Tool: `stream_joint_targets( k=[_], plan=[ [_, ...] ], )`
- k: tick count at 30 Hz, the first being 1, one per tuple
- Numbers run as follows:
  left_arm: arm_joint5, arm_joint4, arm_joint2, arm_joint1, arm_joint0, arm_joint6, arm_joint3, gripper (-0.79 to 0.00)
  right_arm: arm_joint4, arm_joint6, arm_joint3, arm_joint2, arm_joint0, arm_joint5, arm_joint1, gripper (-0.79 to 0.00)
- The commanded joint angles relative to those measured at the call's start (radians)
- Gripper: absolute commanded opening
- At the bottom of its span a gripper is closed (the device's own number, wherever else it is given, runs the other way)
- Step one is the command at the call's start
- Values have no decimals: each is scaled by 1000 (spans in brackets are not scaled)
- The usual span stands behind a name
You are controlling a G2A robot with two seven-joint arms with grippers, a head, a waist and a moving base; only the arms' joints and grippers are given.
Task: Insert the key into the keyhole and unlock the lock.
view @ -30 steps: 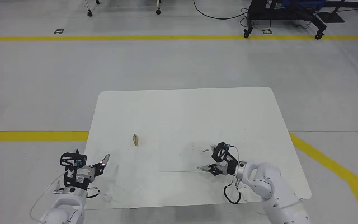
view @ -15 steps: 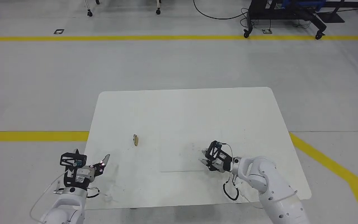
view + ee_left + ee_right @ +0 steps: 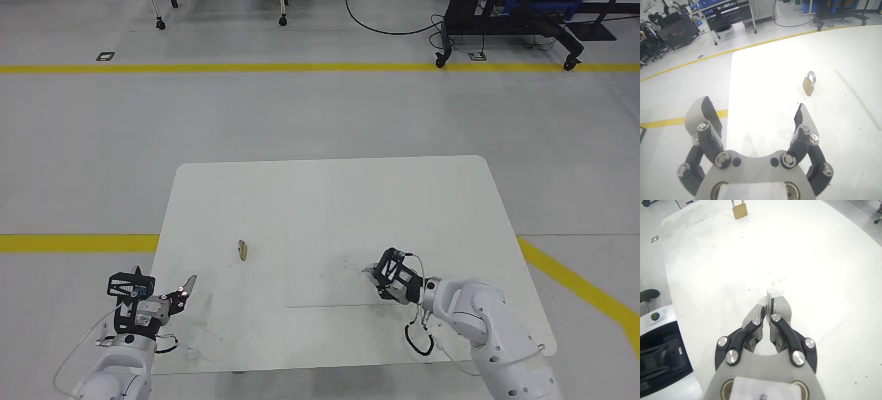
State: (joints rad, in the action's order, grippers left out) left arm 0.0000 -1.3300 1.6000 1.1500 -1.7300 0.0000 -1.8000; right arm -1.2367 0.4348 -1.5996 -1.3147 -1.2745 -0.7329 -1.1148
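Note:
A brass padlock [image 3: 241, 250] with a silver shackle lies on the white table [image 3: 330, 190], left of the middle; it also shows as the padlock [image 3: 808, 85] and the padlock [image 3: 739, 209]. My right gripper [image 3: 377, 273] is low on the table right of the middle, shut, with nothing to be seen between the taped fingertips [image 3: 770, 293]. My left gripper [image 3: 755, 108] hovers open and empty at the table's near left edge, well short of the padlock; it also shows as the left gripper [image 3: 178, 295].
A thin seam [image 3: 320, 306] runs across the table near the front. Yellow floor lines [image 3: 300, 68] and wheeled carts [image 3: 500, 30] lie beyond the table. Bare table surface separates the padlock from the right gripper.
The right gripper stood open over the table one second ago; it shifted slightly left and has now shut. The left arm and the padlock have not moved.

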Motion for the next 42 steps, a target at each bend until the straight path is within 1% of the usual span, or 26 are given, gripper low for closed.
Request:
stream_joint_targets(
  k=[1,2,4,7,10,12,15,19,20,22,24,26,29,31,32,33,37,42],
  plan=[
    [0,0,0,0,0,0,0,0,-13,2,6,6,7,4,1,-449],
    [0,0,0,0,0,0,0,0,-2,1,24,3,19,3,1,-425],
    [0,0,0,0,0,0,0,0,15,14,54,4,48,-5,1,-434],
    [0,0,0,0,0,0,0,0,35,38,91,19,88,-29,0,-428],
    [0,0,0,0,0,0,0,0,44,56,114,45,113,-38,-2,-431],
    [0,0,0,0,0,0,0,0,40,73,126,64,125,-35,-4,-443],
    [0,0,0,0,0,0,0,0,23,88,142,91,143,-28,-6,-434],
    [0,0,0,0,0,0,0,0,6,102,161,112,172,-12,-9,-446],
    [0,0,0,0,0,0,0,0,2,106,160,117,178,-16,-9,-462],
    [0,0,0,0,0,0,0,0,-6,114,160,124,185,-23,-8,-566],
    [0,0,0,0,0,0,0,0,-18,128,160,128,190,-21,-7,-613],
    [0,0,0,0,0,0,0,0,-24,138,155,132,191,-14,-6,-594],
    [0,0,0,0,0,0,0,0,-28,161,143,135,192,-33,-3,-579],
    [0,0,0,0,0,0,0,0,-32,180,134,141,192,-36,-2,-610],
    [0,0,0,0,0,0,0,0,-37,188,130,143,192,-30,-1,-674],
    [0,0,0,0,0,0,0,0,-39,191,126,145,192,-22,-1,-785],
    [0,0,0,0,0,0,0,0,-28,187,111,141,190,-12,1,-785],
    [0,0,0,0,0,0,0,0,-11,156,82,104,165,-23,11,-785]
  ],
)
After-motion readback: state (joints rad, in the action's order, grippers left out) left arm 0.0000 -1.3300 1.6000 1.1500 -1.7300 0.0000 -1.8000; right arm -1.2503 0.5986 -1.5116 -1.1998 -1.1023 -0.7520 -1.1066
